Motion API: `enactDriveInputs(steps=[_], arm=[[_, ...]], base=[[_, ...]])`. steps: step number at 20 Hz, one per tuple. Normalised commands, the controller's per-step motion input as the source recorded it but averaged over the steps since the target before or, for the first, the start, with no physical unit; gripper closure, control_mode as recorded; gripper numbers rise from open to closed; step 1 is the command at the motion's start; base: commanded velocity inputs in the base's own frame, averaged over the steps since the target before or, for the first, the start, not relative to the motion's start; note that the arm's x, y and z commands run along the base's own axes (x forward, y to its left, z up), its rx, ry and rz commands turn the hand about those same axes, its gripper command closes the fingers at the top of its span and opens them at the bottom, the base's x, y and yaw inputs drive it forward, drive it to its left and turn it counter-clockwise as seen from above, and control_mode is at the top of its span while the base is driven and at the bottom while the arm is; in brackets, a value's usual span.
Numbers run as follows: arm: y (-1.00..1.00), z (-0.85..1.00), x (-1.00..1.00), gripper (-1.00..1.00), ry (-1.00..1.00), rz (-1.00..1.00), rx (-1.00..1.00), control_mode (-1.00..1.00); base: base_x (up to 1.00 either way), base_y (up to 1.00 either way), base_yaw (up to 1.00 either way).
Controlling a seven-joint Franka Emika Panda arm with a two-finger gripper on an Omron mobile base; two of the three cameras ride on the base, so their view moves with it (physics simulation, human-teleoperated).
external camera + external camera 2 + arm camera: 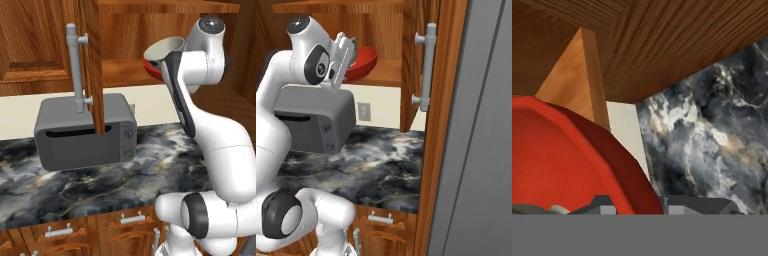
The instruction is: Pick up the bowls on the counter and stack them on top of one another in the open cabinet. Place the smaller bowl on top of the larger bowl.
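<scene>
Reaching up into the open cabinet point(125, 70), the arm holds the larger bowl with the smaller bowl point(162, 48) resting in it, not yet set on the wooden shelf. From where I stand the pale bowl looks tipped, its light inside facing outward, just above the red rim. The pincer point(639, 206) seems to be pinching the red bowl by its rim, the fingertips point(602, 204) narrowly apart, though the contact itself is partly hidden. Both bowls look rigid and glossy, so I would expect them to be slippery, and breakable if dropped; a thin rim grip on the deeper bowl probably lets it swing. Below, the dark marble worktop point(90, 190) carries a grey microwave point(85, 132), with nothing else lying near it
</scene>
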Motion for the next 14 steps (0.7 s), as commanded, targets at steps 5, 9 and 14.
enactDriveInputs(steps=[5, 9, 14], arm=[[-0.04, -0.02, 0.78, 1.0, 0.0, 0.0, 0.0, -1.0], [-0.07, -0.04, 0.69, 1.0, 0.0, 0.0, 0.0, -1.0], [-0.15, -0.23, 0.7, 1.0, 0.0, 0.0, 0.02, -1.0]], base=[[0.0, 0.0, 0.0], [0.0, 0.0, 0.0], [0.0, 0.0, 0.0]])
